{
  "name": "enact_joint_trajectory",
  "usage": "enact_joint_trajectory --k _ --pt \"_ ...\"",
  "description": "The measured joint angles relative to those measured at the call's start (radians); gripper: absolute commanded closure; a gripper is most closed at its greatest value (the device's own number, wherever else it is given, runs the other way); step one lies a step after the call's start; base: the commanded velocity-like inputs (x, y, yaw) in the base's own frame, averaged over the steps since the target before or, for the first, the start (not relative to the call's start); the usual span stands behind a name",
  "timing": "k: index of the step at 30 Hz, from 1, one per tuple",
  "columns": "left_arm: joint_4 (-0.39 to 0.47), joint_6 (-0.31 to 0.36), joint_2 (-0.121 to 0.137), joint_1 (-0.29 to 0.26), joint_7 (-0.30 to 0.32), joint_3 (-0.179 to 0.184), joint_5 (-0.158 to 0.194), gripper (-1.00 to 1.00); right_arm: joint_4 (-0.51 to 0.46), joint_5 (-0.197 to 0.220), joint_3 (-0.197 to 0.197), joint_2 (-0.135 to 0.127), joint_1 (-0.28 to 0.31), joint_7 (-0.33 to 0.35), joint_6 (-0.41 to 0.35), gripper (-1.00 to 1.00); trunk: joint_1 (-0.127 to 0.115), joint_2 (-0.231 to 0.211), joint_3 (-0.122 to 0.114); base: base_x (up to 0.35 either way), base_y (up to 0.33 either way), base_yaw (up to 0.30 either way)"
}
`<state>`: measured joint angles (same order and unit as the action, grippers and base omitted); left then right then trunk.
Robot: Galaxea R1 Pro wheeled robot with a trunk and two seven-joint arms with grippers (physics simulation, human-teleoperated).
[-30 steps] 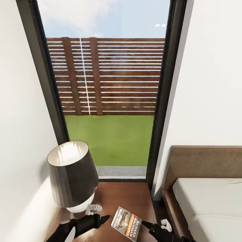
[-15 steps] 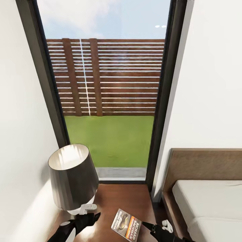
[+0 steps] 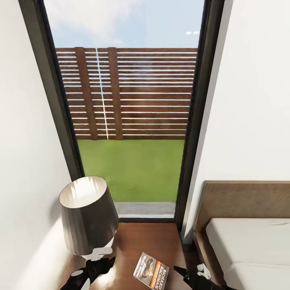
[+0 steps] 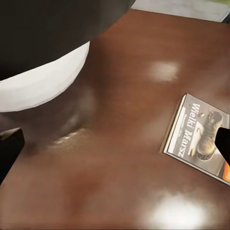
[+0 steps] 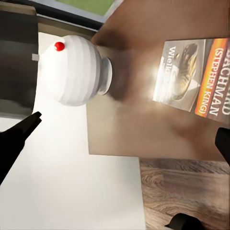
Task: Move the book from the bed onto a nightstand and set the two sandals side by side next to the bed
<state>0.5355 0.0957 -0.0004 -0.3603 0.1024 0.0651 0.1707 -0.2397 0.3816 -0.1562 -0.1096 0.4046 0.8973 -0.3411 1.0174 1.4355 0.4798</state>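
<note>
Both arms are pulling back toward the robot, and the whole picture is sliding down a bit because the camera is moving. By the big window (image 3: 129,121), the bed (image 3: 249,245) is sitting at the right. The nightstand (image 3: 149,241) is holding the lamp (image 3: 88,215) and the book (image 3: 151,271), which is lying flat and free. The left gripper (image 3: 108,264) and the right gripper (image 3: 179,270) are both open and holding nothing. The left arm is close to the lamp and could bump it. The right wrist view is showing the lamp's white base (image 5: 76,69) and the wood floor (image 5: 187,191). The sandals are still waiting.
</note>
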Motion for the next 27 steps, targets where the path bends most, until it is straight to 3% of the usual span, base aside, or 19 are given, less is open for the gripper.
enact_joint_trajectory --k 11,19,27 --pt "-0.022 -0.004 0.000 0.002 0.000 0.000 0.001 -1.00 0.048 0.004 0.005 -0.007 -0.001 -0.001 0.011 -1.00 -0.042 -0.077 -0.034 0.000 0.000 0.000" --pt "-0.121 -0.078 -0.002 0.003 0.000 -0.002 0.000 -1.00 0.146 0.006 0.008 -0.007 -0.003 -0.002 0.175 -1.00 -0.073 -0.133 -0.060 0.000 0.000 0.000" --pt "-0.240 -0.160 -0.012 0.004 0.000 -0.005 0.000 -1.00 0.240 0.004 0.008 -0.007 -0.004 -0.015 0.234 -1.00 -0.104 -0.189 -0.085 0.000 0.000 0.000"
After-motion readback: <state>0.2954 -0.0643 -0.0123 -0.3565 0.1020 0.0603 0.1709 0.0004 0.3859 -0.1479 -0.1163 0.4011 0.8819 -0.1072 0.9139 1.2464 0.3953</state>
